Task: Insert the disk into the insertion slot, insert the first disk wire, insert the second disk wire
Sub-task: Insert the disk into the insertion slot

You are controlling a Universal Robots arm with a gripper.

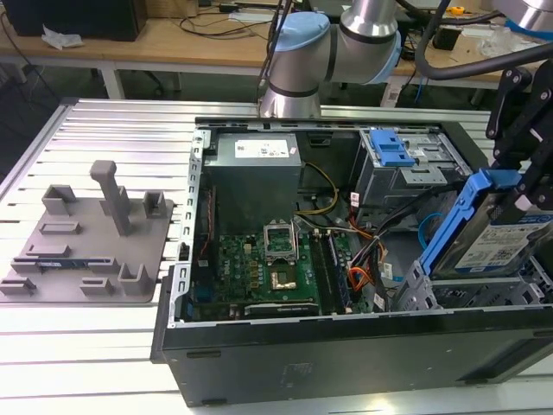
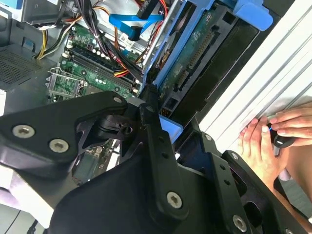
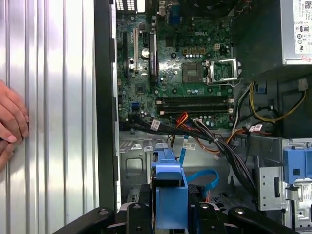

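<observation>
Blue-framed silver disk [image 1: 497, 238] pinched by the black gripper [image 3: 169, 212], tilted over the open computer case [image 1: 346, 354].
Its lower edge reaches the low perforated sheet-metal insertion slot [image 1: 432, 294], one cage squeezed between bundled wires [image 3: 214, 141] and the case wall; one flat blue cable [image 3: 202, 178] loops nearby. A person's hand [image 3: 9, 117] rests on the ribbed aluminium table [image 1: 104, 121].

Cables [image 1: 373, 251] (black, orange) beside insertion slot [image 1: 432, 294]

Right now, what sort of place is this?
Probably a robotics lab: an open computer case on a slatted metal table, a robot arm whose gripper holds a disk, and cluttered desks behind.
</observation>
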